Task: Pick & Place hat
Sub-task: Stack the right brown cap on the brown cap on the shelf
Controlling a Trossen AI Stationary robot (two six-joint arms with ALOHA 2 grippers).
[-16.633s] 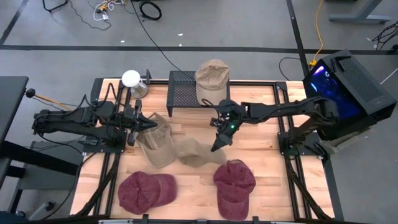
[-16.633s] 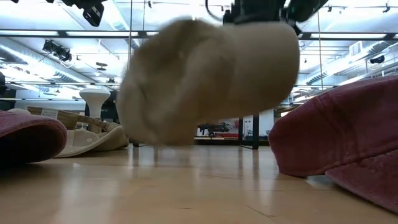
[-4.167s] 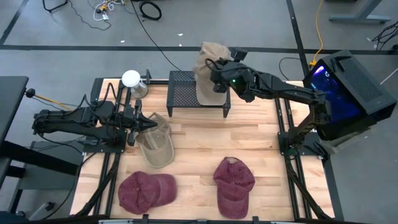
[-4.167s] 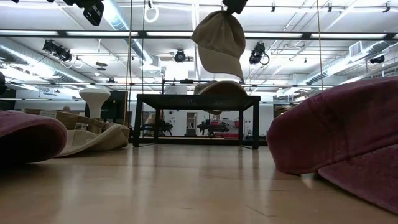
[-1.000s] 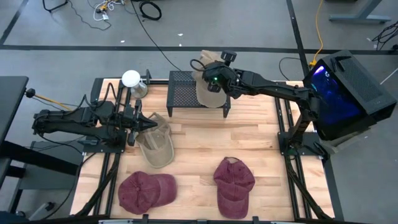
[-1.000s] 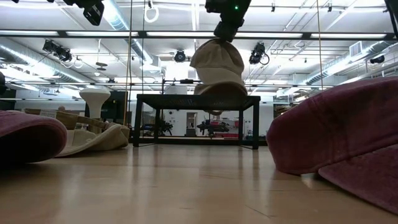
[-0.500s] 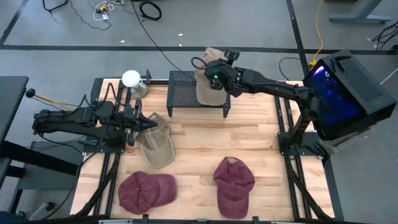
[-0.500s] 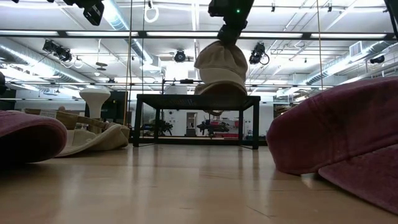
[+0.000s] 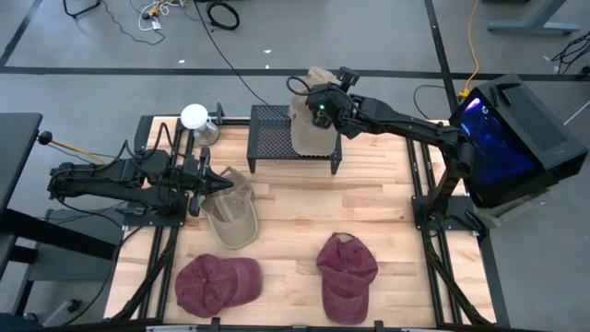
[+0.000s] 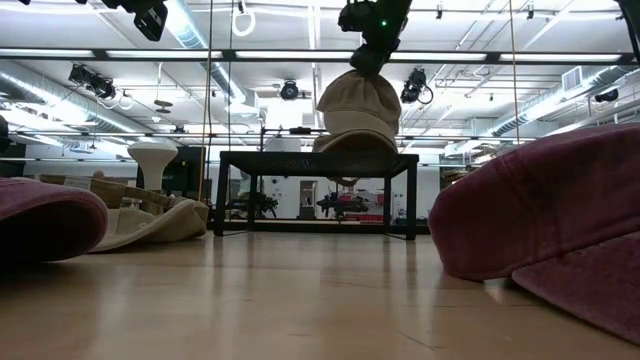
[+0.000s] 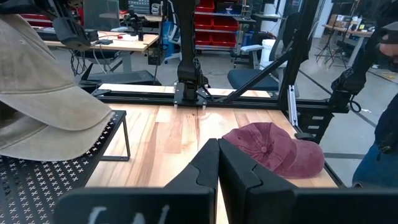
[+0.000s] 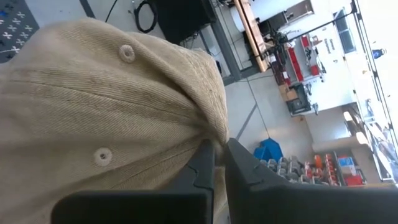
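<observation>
A tan hat (image 10: 357, 105) hangs from my right gripper (image 10: 366, 55) over the black mesh rack (image 9: 272, 138) at the table's far edge. Under it a second tan hat (image 10: 350, 146) lies on the rack. In the high view my right gripper (image 9: 323, 100) is above both. My left gripper (image 9: 207, 182) stays shut at the table's left, beside a third tan hat (image 9: 230, 214) lying on the wood; its shut fingers (image 11: 217, 163) hold nothing. Two maroon hats (image 9: 218, 281) (image 9: 348, 269) lie near the near edge. My right gripper (image 12: 217, 144) pinches a fold of the tan hat's crown (image 12: 208, 127) between its two fingers, a little off the top button (image 12: 127, 52). The fingers come from the side, pointing mostly sideways and a little down. The hat hangs below them, and its lower part (image 10: 352, 132) sits on the tan hat on the rack.
A white round-topped stand (image 9: 195, 118) is at the far left corner beside the rack. Black frame rails run along the table's left and right sides. Bare wood (image 9: 369, 203) lies between the rack and the maroon hats. A lit screen (image 9: 489, 120) stands to the right.
My right gripper has carried the tan hat's crown a long way toward the table's far edge, still shut on it. The hat's lower part now sits on the tan hat on the rack.
</observation>
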